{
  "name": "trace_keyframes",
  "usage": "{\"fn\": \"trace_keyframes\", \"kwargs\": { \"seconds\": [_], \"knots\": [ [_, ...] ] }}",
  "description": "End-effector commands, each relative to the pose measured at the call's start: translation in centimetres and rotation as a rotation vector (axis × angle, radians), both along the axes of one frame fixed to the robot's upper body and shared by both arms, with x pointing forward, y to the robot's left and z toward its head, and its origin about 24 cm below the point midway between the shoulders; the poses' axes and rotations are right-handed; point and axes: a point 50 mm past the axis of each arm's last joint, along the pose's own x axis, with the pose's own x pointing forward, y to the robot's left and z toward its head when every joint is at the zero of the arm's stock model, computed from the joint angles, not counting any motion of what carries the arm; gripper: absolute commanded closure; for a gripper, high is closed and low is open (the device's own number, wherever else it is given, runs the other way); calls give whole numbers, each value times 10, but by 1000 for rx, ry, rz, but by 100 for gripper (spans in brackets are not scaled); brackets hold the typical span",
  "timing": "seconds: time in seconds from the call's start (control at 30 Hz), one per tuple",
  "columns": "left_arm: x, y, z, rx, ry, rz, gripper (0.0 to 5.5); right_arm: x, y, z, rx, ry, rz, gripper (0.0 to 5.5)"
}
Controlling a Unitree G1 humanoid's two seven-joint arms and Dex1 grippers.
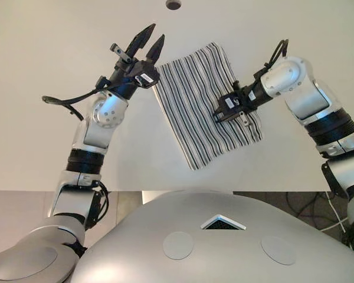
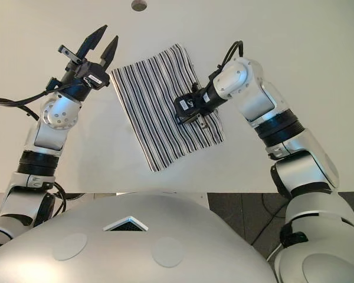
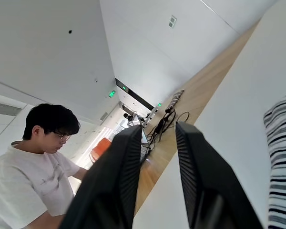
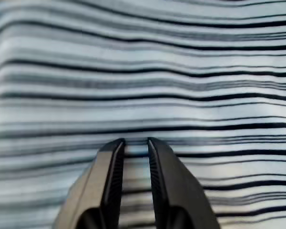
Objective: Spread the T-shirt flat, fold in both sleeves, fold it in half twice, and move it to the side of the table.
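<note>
Fig.: my L gripper [image 1: 156,33], jaws spread, raised just beside folded striped T-shirt [image 1: 192,100] on table [image 1: 41,53]; my R gripper [image 4: 136,143], jaws narrowly parted, over shirt.

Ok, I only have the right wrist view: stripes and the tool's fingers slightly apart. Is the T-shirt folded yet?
Observer: Yes, the T-shirt lies as a folded rectangle, askew on the table.
Reviewer: Where on it is that tool?
Observer: The right tool is over the shirt's right side, toward its near right corner.
Reviewer: And the other arm?
Observer: The left tool is raised beside the shirt's far left corner, open and holding nothing.
</note>
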Motion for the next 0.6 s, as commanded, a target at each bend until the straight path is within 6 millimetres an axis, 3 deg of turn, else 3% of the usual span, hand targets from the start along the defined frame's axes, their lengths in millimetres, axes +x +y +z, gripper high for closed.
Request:
{"fn": "trace_keyframes", "kwargs": {
  "seconds": [0.03, 0.13, 0.2, 0.33, 0.43, 0.53, 0.6],
  "knots": [
    [-6, -2, 4, 74, -12, -58, 424, 23, 14, 6, 103, -59, -209, 456],
    [-24, 5, 6, 191, -18, -157, 424, 22, -7, -1, 90, -59, -321, 456],
    [-47, 12, -1, 328, 6, -282, 424, 14, -19, 1, 128, -24, -395, 456],
    [-102, 25, -16, 422, 181, -532, 424, -6, -30, 27, 306, -20, -519, 456],
    [-145, 28, -30, 476, 332, -721, 424, -3, -57, 49, 394, -131, -678, 456],
    [-157, 20, -48, 487, 394, -790, 424, 1, -87, 60, 430, -198, -820, 456],
    [-158, 11, -57, 479, 418, -814, 424, 1, -96, 61, 434, -218, -862, 456]
  ]
}}
